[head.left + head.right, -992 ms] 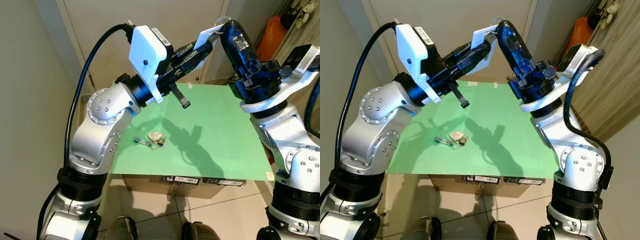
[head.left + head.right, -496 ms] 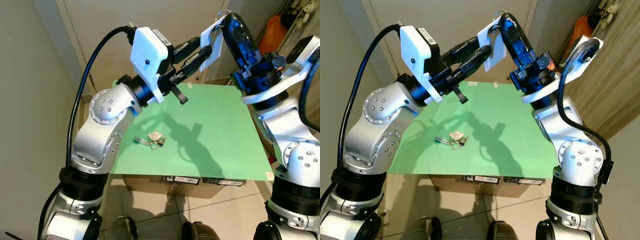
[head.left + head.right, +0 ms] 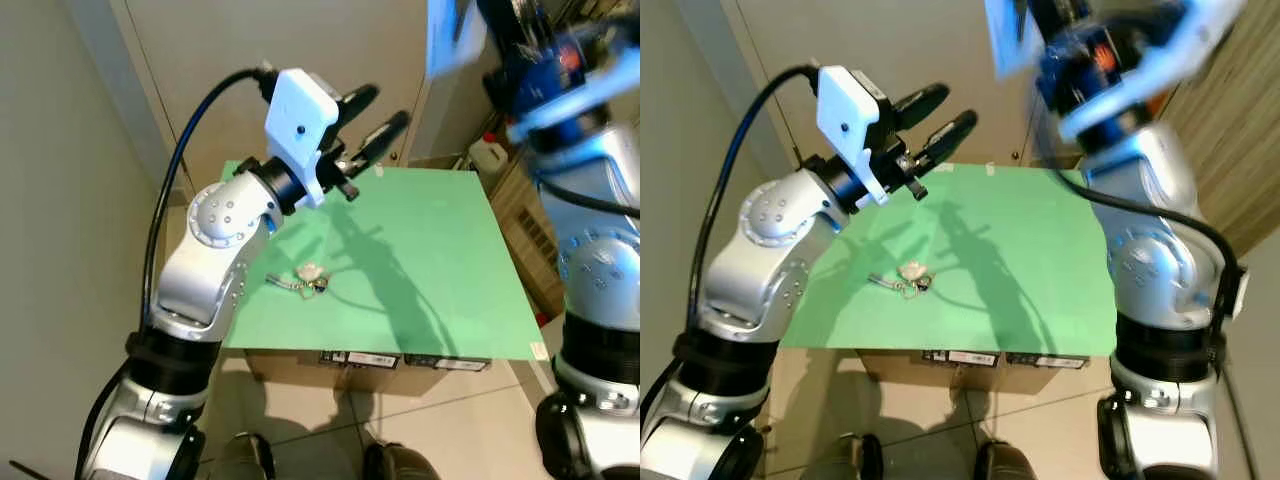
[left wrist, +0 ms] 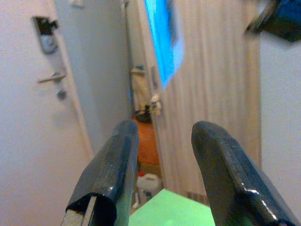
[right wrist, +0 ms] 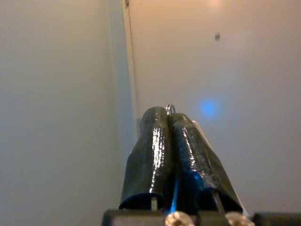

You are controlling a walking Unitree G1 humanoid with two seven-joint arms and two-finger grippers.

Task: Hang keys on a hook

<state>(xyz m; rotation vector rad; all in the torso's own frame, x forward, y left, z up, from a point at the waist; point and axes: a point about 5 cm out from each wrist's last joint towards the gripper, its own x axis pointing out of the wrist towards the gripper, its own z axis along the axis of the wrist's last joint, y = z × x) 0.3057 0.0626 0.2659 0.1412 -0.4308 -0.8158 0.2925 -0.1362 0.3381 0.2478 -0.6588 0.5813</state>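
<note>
Your left gripper [image 3: 372, 112] was raised above the far left part of the green table [image 3: 450, 260], its two black fingers [image 4: 120, 160] spread apart with nothing between them. Below that gripper and nearer to you, a bunch of keys [image 3: 305, 280] lay flat on the table top, well apart from both grippers and untouched. In the left wrist view, beyond the parted fingers, you saw a white door with a lever handle [image 4: 51, 77], an orange bag [image 4: 146, 141] and a white jug [image 4: 146, 181] on the floor past the table's far edge.

Your right arm [image 3: 1140, 250] was lifted high over the far right side of the table, blurred by motion. Your right gripper [image 5: 173, 123] pointed at a pale wall, its fingers pressed together. A small metal ring [image 5: 170, 109] and the edge of a white tag [image 5: 200, 132] stuck out at their tips, so the fingers were clenched on the tag with the ring. Under the table sat a cardboard box [image 3: 390, 360] with labels on its front.
</note>
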